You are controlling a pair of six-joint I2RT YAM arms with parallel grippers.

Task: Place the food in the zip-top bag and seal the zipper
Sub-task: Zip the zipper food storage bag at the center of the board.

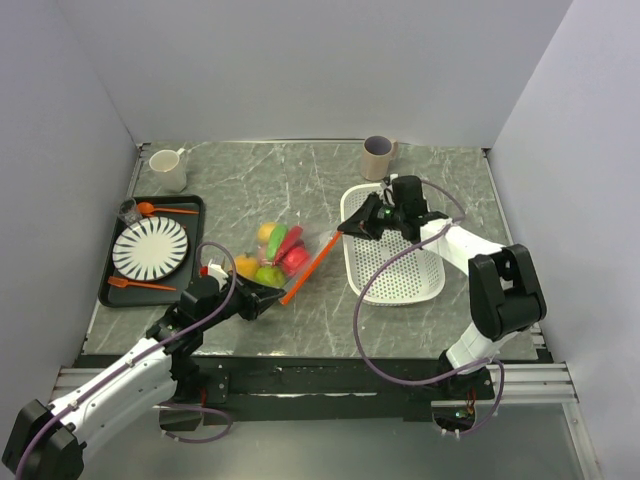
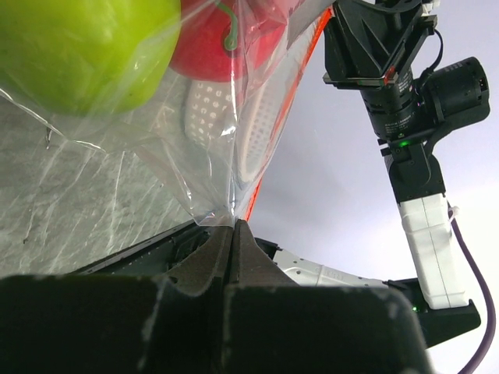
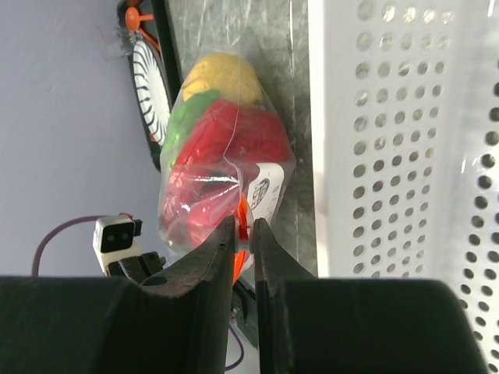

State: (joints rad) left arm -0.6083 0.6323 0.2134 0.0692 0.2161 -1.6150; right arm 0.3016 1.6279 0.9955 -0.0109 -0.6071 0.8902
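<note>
Orange-red zipper [image 1: 312, 267]; white perforated basket [image 1: 410, 282]; black-white striped plate [image 1: 150, 247].

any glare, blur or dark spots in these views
Top external: even, soft light, the zip-top bag in focus. Left wrist: the green fruit is close and slightly soft, the bag film carries bright glints, the left end effector is near black. Right wrist: the right end effector pinching the zipper is dark and blurred; the white basket is very bright.

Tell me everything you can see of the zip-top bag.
The zip-top bag is clear, floppy plastic, with an orange-red zipper along one edge. Yellow, green and red food fills it. The left end effector pinches its clear corner; the right end effector pinches the zipper's far end, near the white basket.
</note>
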